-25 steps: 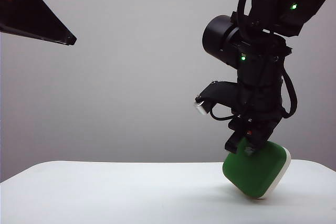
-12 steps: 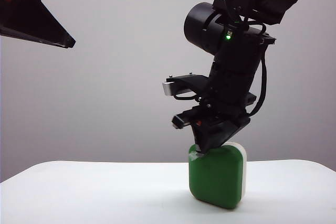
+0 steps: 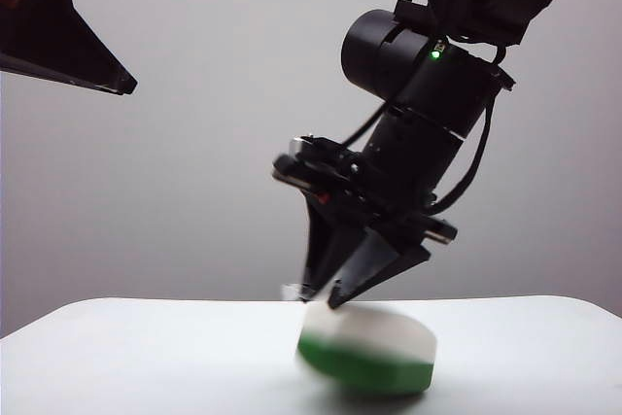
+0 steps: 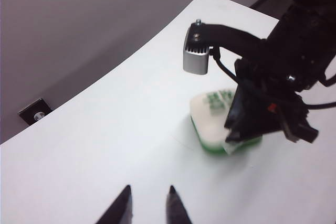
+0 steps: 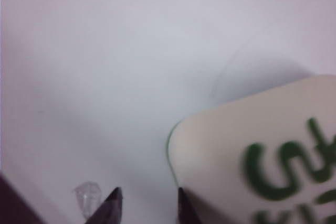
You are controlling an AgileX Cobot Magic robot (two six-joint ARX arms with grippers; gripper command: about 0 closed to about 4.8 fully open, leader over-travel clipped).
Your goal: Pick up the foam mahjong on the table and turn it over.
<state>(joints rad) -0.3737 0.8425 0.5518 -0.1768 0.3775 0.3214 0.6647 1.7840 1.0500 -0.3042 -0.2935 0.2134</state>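
The foam mahjong (image 3: pixel 366 352) is tipping over onto the white table (image 3: pixel 146 357), white half up and green half below, blurred in the exterior view. Its white face with the green character shows in the left wrist view (image 4: pixel 212 114) and the right wrist view (image 5: pixel 252 156). My right gripper (image 3: pixel 321 298) hangs just above the block's left end, open, with only table between its tips (image 5: pixel 148 192); one fingertip (image 5: pixel 180 192) is at the block's rounded corner. My left gripper (image 4: pixel 148 190) hovers well back from the block, nearly closed and empty.
The left arm's dark body (image 3: pixel 58 36) hangs high at the exterior view's upper left. The table's curved edge (image 4: pixel 157 40) runs behind the block, with a wall socket (image 4: pixel 34 114) beyond it. A small clear bit (image 5: pixel 86 195) shows beside one right fingertip.
The right gripper carried the block leftward, stood it on edge, then let go and opened. The block is dropping flat, white face turning up. The right wrist has turned; the left arm stayed still.
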